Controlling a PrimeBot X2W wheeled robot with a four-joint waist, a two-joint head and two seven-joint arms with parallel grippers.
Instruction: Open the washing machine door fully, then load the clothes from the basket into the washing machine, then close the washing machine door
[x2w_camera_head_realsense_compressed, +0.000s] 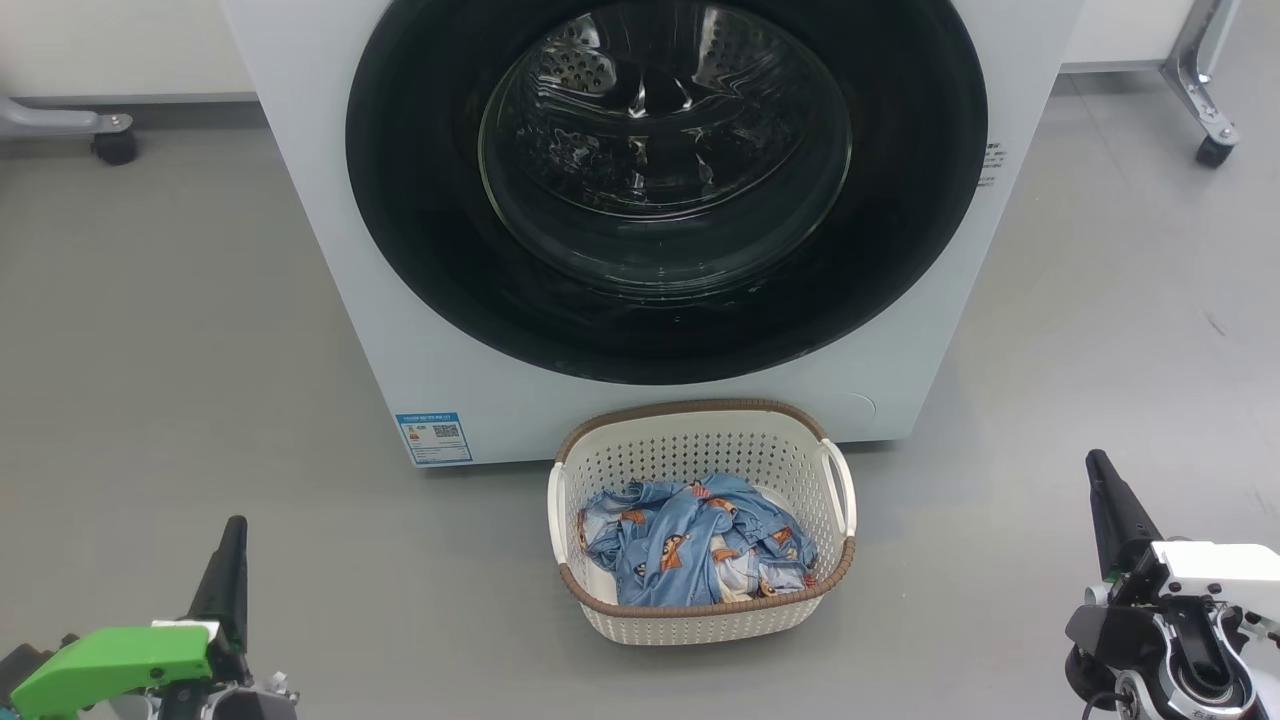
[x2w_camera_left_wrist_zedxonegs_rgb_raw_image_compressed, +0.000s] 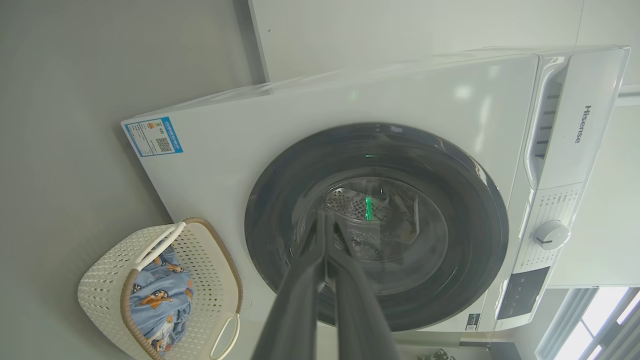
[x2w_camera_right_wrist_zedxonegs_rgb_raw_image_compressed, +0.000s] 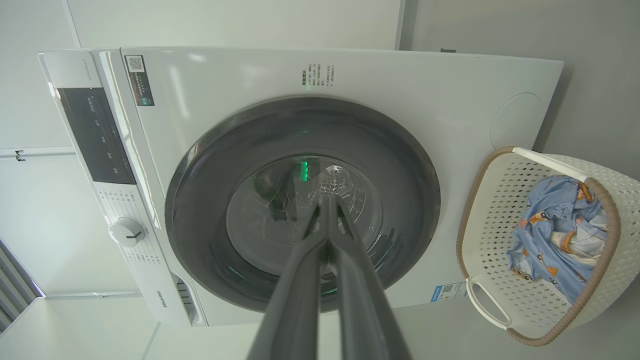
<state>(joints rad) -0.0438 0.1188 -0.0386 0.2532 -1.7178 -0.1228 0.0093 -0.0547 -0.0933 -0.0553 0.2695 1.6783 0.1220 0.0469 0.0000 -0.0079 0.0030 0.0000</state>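
The white washing machine stands ahead with its round black door closed flat against the front; the glass porthole shows the steel drum behind it. On the floor right before it sits the cream basket holding the light blue clothes. My left gripper rests at the lower left, shut and empty, well short of the basket. At the lower right my right gripper is also shut and empty. Both wrist views look along touching fingers at the door.
Grey floor lies on both sides of the basket. A wheeled frame leg stands at the back right and another caster at the back left. A blue label marks the washer's lower left corner. The control knob is on the panel.
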